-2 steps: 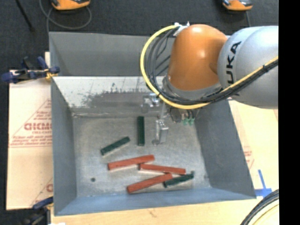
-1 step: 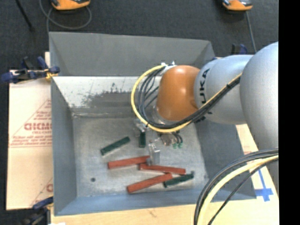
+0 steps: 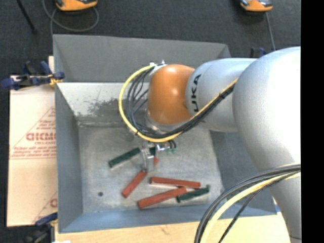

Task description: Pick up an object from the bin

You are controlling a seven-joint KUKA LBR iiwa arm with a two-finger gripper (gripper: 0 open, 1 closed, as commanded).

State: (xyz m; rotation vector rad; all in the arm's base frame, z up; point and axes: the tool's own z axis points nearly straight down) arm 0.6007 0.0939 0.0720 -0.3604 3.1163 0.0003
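**Approach step of a bin pick.** The end effector point(image 3: 150, 159), beneath the arm's orange wrist cover point(image 3: 169, 95), sits low over the floor of the grey bin point(image 3: 68, 151) at centre frame. It is just right of a dark green stick point(image 3: 124, 157) and just above the upper end of a short red stick point(image 3: 134, 183). Whether it is open or closed cannot be told. Two longer red sticks point(image 3: 174, 182) and a second green stick point(image 3: 193, 195) lie at lower right. No stick appears lifted, so the next move probably calls for closing on one of the near sticks and rising clear.

Red sticks point(image 3: 134, 184) point(image 3: 174, 182) point(image 3: 162, 197): you can count three, all toward six o'clock.
Dark green sticks point(image 3: 124, 157) point(image 3: 192, 195): you can count two, at eight and five o'clock.
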